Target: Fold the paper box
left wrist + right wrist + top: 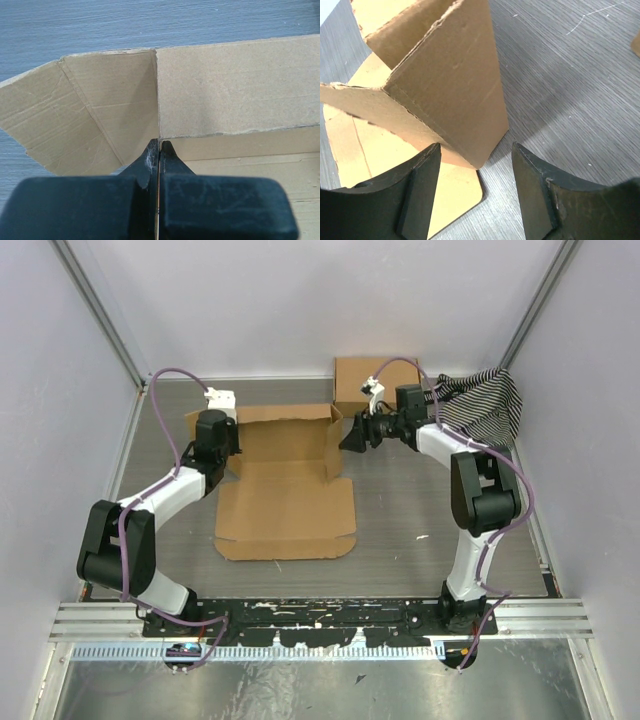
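The paper box (285, 495) is a brown die-cut sheet on the table, its near panel flat, its far walls and side flaps raised. My left gripper (213, 445) is at the box's left far corner; in the left wrist view its fingers (159, 150) are pinched on the thin edge of a raised cardboard wall (235, 90), with a side flap (95, 120) angled to the left. My right gripper (352, 436) is open at the box's right far corner; in the right wrist view a raised flap (455, 90) stands just ahead of its open fingers (476, 172).
A fully formed brown cardboard box (362, 380) stands at the back centre. A black-and-white striped cloth (485, 400) lies at the back right, behind the right arm. White walls and metal posts enclose the grey table (420, 510).
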Motion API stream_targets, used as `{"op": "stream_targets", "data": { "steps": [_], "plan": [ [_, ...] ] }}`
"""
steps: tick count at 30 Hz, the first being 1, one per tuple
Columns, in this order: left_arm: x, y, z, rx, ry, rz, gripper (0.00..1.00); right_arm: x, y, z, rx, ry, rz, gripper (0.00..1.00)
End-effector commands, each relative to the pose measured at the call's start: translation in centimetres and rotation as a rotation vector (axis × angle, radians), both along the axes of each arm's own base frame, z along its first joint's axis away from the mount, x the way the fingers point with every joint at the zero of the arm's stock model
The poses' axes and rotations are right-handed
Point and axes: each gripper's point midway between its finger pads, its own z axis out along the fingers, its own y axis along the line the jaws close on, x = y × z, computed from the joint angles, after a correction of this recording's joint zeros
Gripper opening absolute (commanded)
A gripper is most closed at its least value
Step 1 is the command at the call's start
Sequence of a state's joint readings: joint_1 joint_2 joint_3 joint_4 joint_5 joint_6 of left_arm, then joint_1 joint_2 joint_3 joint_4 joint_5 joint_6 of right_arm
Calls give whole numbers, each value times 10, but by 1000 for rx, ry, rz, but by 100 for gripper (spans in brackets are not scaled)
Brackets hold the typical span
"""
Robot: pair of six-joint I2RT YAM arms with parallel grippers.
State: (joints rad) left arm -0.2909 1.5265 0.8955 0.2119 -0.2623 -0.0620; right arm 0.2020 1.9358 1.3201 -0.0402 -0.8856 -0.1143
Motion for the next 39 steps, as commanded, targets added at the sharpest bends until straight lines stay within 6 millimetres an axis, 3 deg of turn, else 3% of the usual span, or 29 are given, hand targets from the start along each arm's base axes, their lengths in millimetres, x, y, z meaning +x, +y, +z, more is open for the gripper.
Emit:
{"op": "stream_targets", "data": {
  "steps": [1,9,14,18,32,39],
  "plan": [
    [-13,5,-21,36,70,-6,0,5,12,41,-11,-141,3,64],
    [-11,17,-20,90,50,45,0,13,26,52,-45,-183,-58,65],
    [-9,25,-15,117,3,85,0,18,24,57,-57,-212,-150,66],
    [-13,23,-12,93,-20,80,0,23,27,66,-36,-242,-181,67],
    [-13,6,-3,93,-15,11,0,30,68,52,-55,-263,-129,66],
    [-15,2,2,97,-25,2,0,37,70,37,-103,-293,-234,60]
  ]
}}
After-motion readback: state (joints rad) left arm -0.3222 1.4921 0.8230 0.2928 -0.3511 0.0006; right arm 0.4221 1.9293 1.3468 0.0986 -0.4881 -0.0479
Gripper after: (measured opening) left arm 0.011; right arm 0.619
